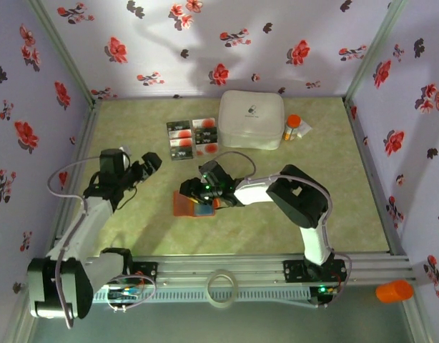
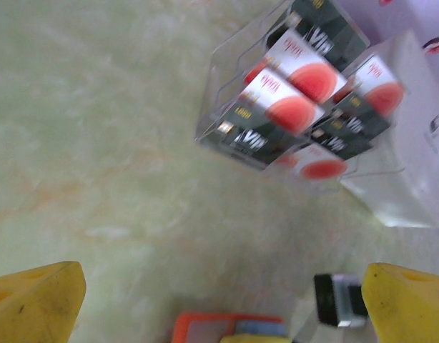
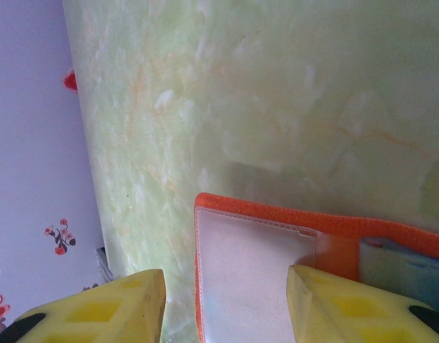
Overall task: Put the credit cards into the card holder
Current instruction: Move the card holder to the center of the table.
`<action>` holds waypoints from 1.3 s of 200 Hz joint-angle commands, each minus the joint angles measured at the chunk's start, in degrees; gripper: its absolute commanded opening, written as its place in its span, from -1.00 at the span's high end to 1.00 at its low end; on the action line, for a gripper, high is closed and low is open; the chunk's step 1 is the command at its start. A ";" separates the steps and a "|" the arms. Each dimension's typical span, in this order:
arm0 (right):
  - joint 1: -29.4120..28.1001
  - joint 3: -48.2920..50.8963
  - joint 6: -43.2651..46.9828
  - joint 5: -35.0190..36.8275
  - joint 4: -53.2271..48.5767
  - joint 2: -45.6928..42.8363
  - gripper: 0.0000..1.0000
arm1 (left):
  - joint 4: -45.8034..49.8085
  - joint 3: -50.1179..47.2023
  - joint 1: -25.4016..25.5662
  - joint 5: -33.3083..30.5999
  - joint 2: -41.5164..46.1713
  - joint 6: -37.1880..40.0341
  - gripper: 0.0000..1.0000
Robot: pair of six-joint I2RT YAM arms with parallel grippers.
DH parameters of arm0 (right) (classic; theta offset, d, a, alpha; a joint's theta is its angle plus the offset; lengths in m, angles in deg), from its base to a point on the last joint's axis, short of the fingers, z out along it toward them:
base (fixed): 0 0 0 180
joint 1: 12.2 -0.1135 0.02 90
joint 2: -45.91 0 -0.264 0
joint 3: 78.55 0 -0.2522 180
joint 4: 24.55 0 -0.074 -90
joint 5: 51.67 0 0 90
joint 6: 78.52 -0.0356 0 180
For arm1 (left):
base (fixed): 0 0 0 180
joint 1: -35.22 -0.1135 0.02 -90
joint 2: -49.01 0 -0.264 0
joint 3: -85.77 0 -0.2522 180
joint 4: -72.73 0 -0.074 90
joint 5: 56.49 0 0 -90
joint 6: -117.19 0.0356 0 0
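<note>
Fingers (image 2: 33, 304) of the left gripper (image 1: 149, 164) are spread wide with nothing between them, over bare table (image 1: 334, 214). The right gripper (image 1: 194, 193) has its fingers (image 3: 98, 311) half apart above the open card holder (image 1: 181, 207), straddling its clear pocket (image 3: 252, 279) with no card between them. The credit cards (image 1: 193, 138) sit in a clear tray (image 2: 212, 93) beside the white box (image 1: 251, 119). The right wrist view shows something pale blue (image 3: 402, 264) tucked in the holder's other side. The left wrist view shows the cards overlapping in rows.

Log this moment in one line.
left fingers: open, empty | right fingers: open over card holder | credit cards: in clear tray by white box
</note>
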 commanded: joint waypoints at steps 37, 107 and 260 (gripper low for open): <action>1.75 -0.03 0.65 2.13 -3.98 0.82 0.01 | 13.00 -4.47 7.19 -6.60 7.62 1.89 -0.99; 2.70 0.02 -2.14 1.20 -1.84 1.45 0.00 | 13.91 -3.86 19.78 -16.97 1.70 5.53 -0.99; 3.24 1.99 -5.20 -0.87 2.88 -0.22 0.00 | 6.95 -4.56 28.88 -28.68 -13.32 7.41 -0.99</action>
